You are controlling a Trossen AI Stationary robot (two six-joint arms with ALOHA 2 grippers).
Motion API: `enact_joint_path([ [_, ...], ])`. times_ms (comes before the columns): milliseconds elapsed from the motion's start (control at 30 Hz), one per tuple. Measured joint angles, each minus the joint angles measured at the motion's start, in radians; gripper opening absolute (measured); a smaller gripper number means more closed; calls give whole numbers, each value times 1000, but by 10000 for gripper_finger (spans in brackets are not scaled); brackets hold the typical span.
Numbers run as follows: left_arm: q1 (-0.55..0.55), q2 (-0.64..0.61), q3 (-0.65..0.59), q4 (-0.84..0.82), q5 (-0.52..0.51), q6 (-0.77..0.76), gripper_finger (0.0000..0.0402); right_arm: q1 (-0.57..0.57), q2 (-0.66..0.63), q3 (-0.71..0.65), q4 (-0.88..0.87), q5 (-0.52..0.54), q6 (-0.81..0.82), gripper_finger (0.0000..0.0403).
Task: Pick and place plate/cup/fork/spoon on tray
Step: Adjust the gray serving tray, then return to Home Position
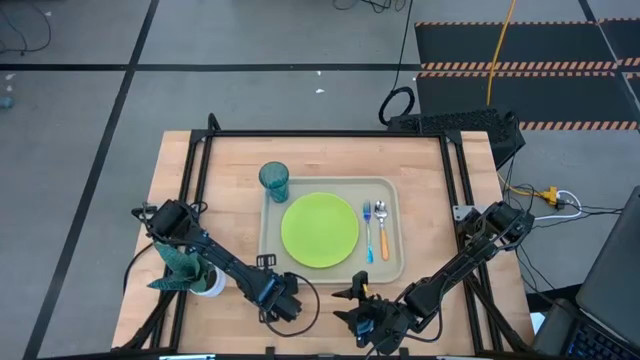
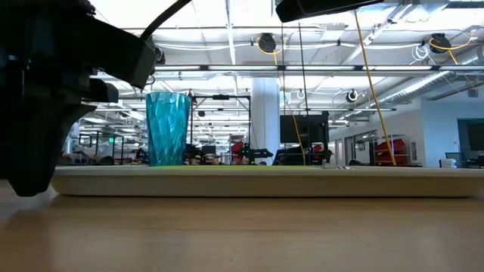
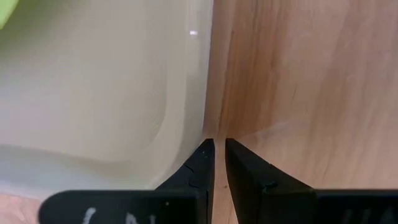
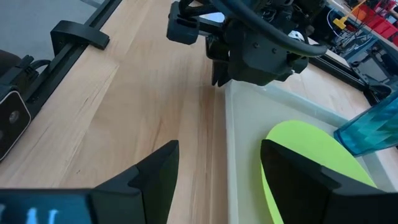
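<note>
The beige tray lies mid-table. On it are the lime-green plate, the teal cup upright at its far left corner, and the blue-handled fork beside the orange-handled spoon along its right side. The cup also shows in the low view, standing on the tray. My left gripper is shut, pointing down at the wood just outside the tray's near rim, by its left corner. My right gripper is open and empty, well above the near edge, aimed along the tray's rim. My left gripper's shut fingertips stand right beside the outer side of the tray's rim near its near left corner, pointing down from above. Whether they touch the rim or the table, I cannot tell.
A teal leafy plant in a white pot stands at the table's near left, beside my left arm. Black frame rails run along the table's left, far and right sides. Bare wood lies left of the tray.
</note>
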Motion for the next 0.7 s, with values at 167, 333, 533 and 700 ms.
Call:
enact_joint_path([
  [167, 0, 0, 0, -26, -18, -5, 42, 0, 0, 0, 0, 0, 0, 219],
  [333, 0, 0, 2, -22, -13, -12, 42, 0, 0, 0, 0, 0, 0, 219],
  [533, -9, 0, 63, -21, 1, 0, 42, 0, 0, 0, 0, 0, -2, 219],
  [700, -27, 0, 177, -46, -3, 30, 42, 8, -8, 0, -4, 0, -2, 219],
])
